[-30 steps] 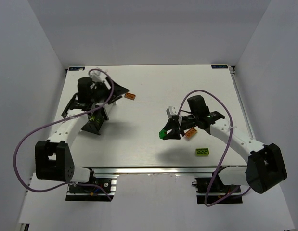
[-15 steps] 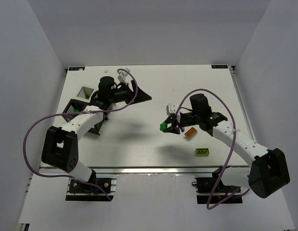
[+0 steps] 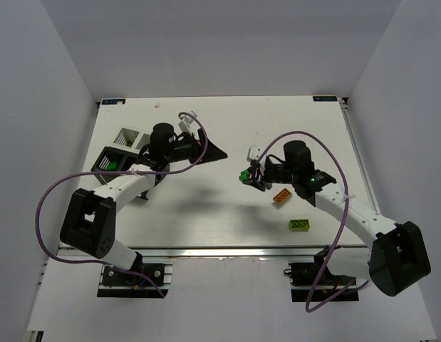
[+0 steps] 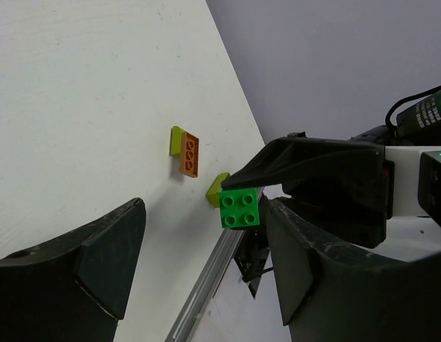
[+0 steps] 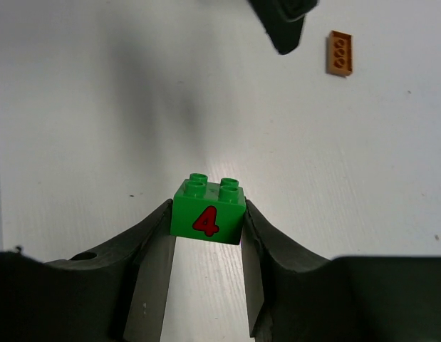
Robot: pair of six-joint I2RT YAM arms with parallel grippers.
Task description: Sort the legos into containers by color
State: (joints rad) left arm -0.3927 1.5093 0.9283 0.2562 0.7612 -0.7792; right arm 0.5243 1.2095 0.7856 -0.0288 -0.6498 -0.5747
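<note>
One green lego pinched at fingertips of right hand; left hand spread.

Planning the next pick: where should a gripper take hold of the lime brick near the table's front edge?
The lime brick lies flat, studs down, long axis left-right in the top view. Probably come straight down and pinch its two long side faces.

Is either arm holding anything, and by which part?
The right gripper holds the green brick marked 4, its fingers pinching the two opposite side faces, studs free. The left gripper is open and empty.
</note>
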